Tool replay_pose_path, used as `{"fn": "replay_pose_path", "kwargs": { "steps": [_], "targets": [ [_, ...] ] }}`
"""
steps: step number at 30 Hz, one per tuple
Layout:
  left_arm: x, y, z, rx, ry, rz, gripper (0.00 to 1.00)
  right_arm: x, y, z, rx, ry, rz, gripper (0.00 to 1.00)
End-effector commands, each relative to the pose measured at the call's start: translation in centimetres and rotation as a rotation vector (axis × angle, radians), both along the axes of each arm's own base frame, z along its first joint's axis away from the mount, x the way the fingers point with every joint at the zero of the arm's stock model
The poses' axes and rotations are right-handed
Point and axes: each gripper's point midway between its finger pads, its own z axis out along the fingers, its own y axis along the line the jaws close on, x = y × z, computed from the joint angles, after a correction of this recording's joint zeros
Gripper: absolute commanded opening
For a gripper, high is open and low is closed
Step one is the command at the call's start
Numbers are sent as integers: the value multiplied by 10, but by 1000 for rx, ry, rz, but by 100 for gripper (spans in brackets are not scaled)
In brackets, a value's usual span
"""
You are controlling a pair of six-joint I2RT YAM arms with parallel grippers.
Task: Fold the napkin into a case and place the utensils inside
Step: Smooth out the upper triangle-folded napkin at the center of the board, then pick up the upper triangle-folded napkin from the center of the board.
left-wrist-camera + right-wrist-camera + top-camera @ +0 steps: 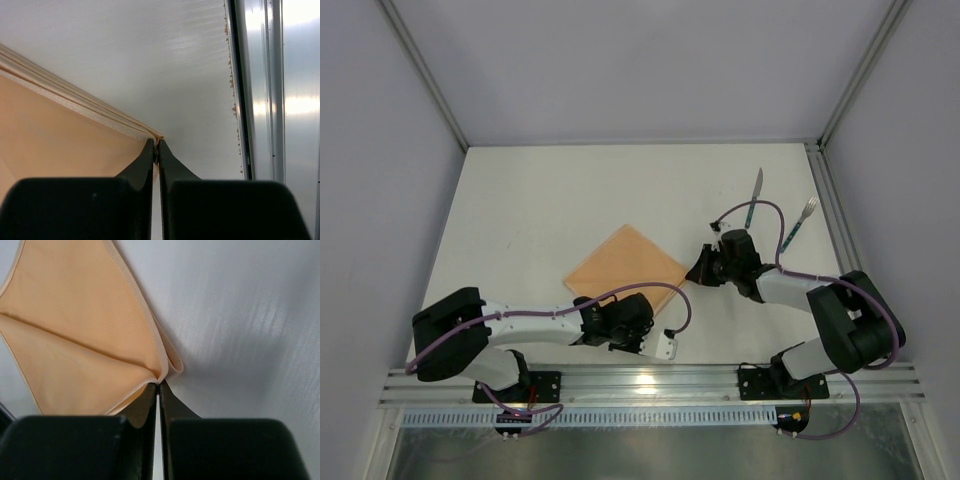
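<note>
The peach-orange napkin lies flat as a diamond in the middle of the table, its hems showing doubled layers. My left gripper is shut on the napkin's near corner, and the cloth is pinched between the black fingertips. My right gripper is shut on the napkin's right corner, where the cloth puckers upward at the tips. The utensils lie apart at the back right: the knife and the fork, both with teal handles and beyond the right gripper.
A metal rail runs along the near table edge, and it also runs down the right of the left wrist view as the rail. Grey walls enclose the table on three sides. A purple cable loops over the right wrist near the knife.
</note>
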Motion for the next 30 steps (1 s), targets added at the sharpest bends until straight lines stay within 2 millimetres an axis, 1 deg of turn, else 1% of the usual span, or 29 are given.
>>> {"fn": "replay_pose_path", "kwargs": {
  "steps": [1,3,4,5,6,7,9,10,12,13,14,15,18,19,20,21,22,23,26,27,28,30],
  "targets": [
    [-11,17,-10,60,48,-18,0,19,1,10,29,-89,-33,4],
    [-11,17,-11,64,52,-15,0,20,-2,9,20,-96,-41,4],
    [-11,18,-11,66,51,-16,0,20,-3,8,13,-89,-46,7],
    [-11,17,-11,64,52,-15,0,20,-4,8,1,-84,-47,13],
    [-11,17,-10,64,52,-17,0,23,-5,10,-18,-96,-38,23],
    [-11,18,-11,65,53,-17,0,18,-8,7,-44,-68,-32,26],
    [-11,18,-11,66,52,-13,0,17,-11,11,-73,-73,-17,29],
    [-11,18,-11,66,52,-13,0,15,-15,18,-97,-83,-3,31],
    [-11,17,-11,63,51,-15,0,11,-18,24,-127,-74,17,34],
    [-11,17,-11,65,51,-16,0,6,-21,25,-149,-67,36,34],
    [-10,17,-10,62,50,-15,0,5,-21,32,-147,-81,45,35],
    [-10,16,-10,60,49,-15,0,4,-21,35,-145,-81,49,35],
    [-10,15,-11,60,49,-16,0,-3,-13,43,-84,-76,68,36],
    [-10,16,-11,63,50,-16,0,-2,-10,46,-60,-87,66,39],
    [-10,16,-11,63,50,-16,0,-1,-6,48,-33,-81,58,41],
    [-10,16,-11,63,50,-16,0,-1,-6,45,-31,-72,51,43],
    [-10,16,-11,63,51,-13,0,2,-5,44,-26,-75,42,48],
    [-10,15,-10,62,50,-13,0,5,-4,44,-14,-78,28,50],
    [-10,15,-10,60,50,-13,0,9,2,34,6,-63,36,56],
    [-10,15,-11,61,51,-13,0,11,4,32,8,-59,41,56],
    [-10,15,-11,62,50,-11,0,12,4,24,-1,-45,44,56],
    [-10,16,-11,63,50,-13,0,16,3,16,-26,-42,50,56]
  ]
}}
